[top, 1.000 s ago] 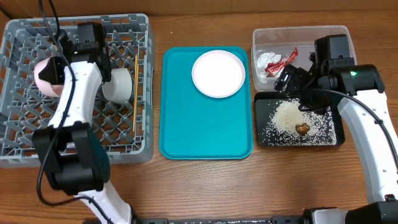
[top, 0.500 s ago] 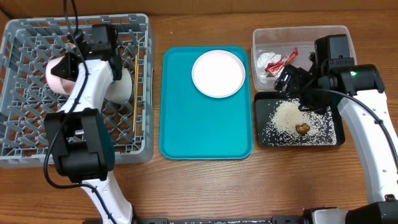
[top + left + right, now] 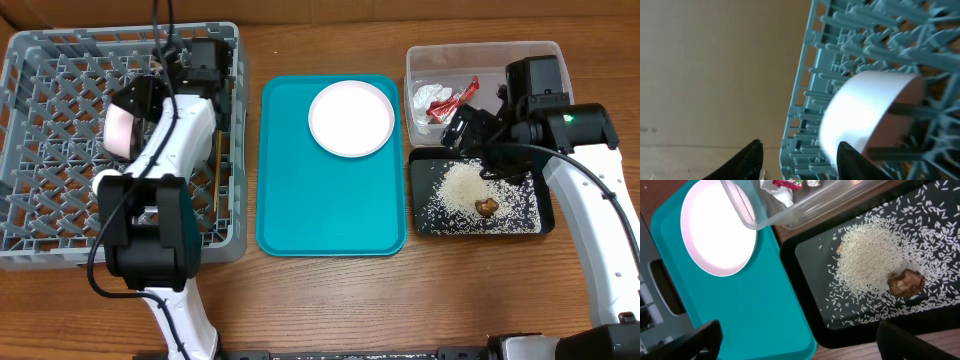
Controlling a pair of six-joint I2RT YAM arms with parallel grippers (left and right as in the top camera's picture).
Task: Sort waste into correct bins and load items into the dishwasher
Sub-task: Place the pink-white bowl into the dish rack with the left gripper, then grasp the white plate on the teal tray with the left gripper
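Note:
My left gripper [image 3: 212,62] is open and empty over the upper middle of the grey dish rack [image 3: 50,215]. In the left wrist view its fingers [image 3: 800,161] straddle the rack wall [image 3: 805,85], with the white cup [image 3: 860,110] inside the rack just beyond. A chopstick [image 3: 217,165] lies in the rack. The pink plate [image 3: 350,118] sits on the teal tray. My right gripper [image 3: 470,128] is open and empty above the black tray [image 3: 545,225], which holds rice [image 3: 462,185] and the brown chunk [image 3: 487,207]. The wrapper [image 3: 445,100] lies in the clear tub [image 3: 480,55].
The teal tray [image 3: 330,200] lies between the rack and the bins. In the right wrist view the open fingers [image 3: 800,345] frame the teal tray's corner [image 3: 765,315] and the black tray's edge [image 3: 805,325]. A pale pink rounded shape [image 3: 120,130] shows beside my left arm.
My left arm has swung to the right across the rack, from its middle to its right wall, and now covers the white cup in the overhead view. The right arm has not moved.

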